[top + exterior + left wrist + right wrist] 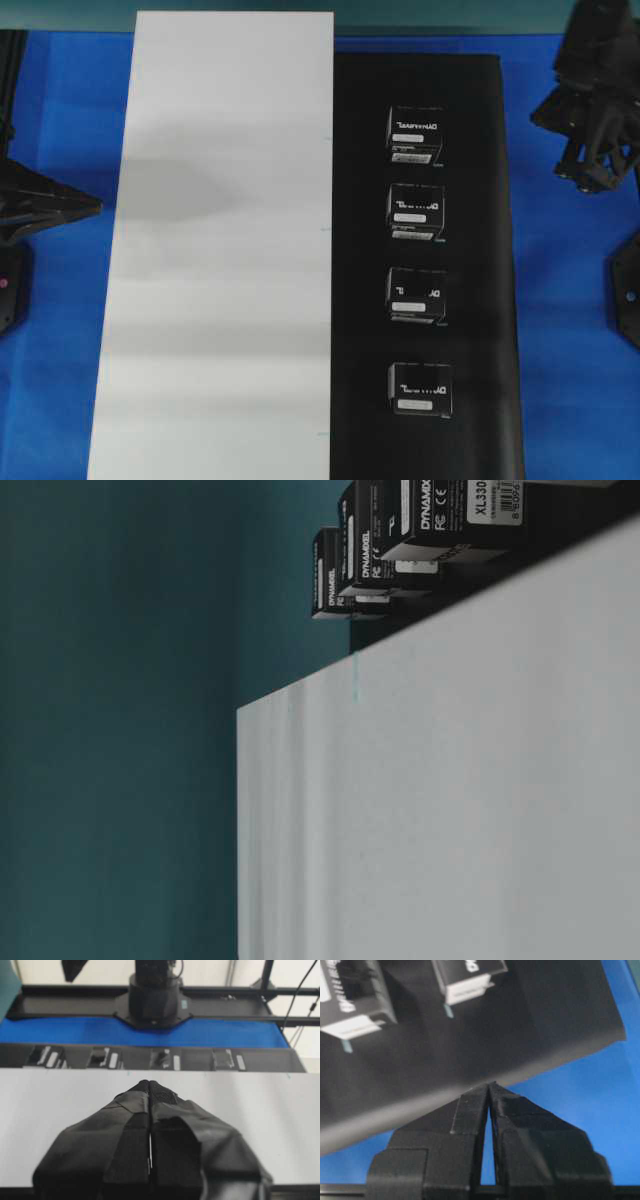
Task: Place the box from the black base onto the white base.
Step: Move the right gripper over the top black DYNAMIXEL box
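Observation:
Several identical black boxes with white lettering stand in a row on the black base (480, 250): the far one (415, 135), two in the middle (415, 208) (415, 293), the near one (420, 390). The white base (220, 250) lies bare beside it on the left. My left gripper (150, 1083) is shut and empty above the white base's (60, 1110) outer edge, with the boxes (162, 1058) across from it. My right gripper (490, 1085) is shut and empty over the blue table by the black base's (510, 1030) far corner, near two boxes (350, 1005) (467, 977).
The blue table (570, 300) shows on both sides of the sheets. The left arm (45, 205) sits at the left edge, the right arm (590, 150) at the upper right. An arm's base (152, 1002) stands beyond the black sheet in the left wrist view.

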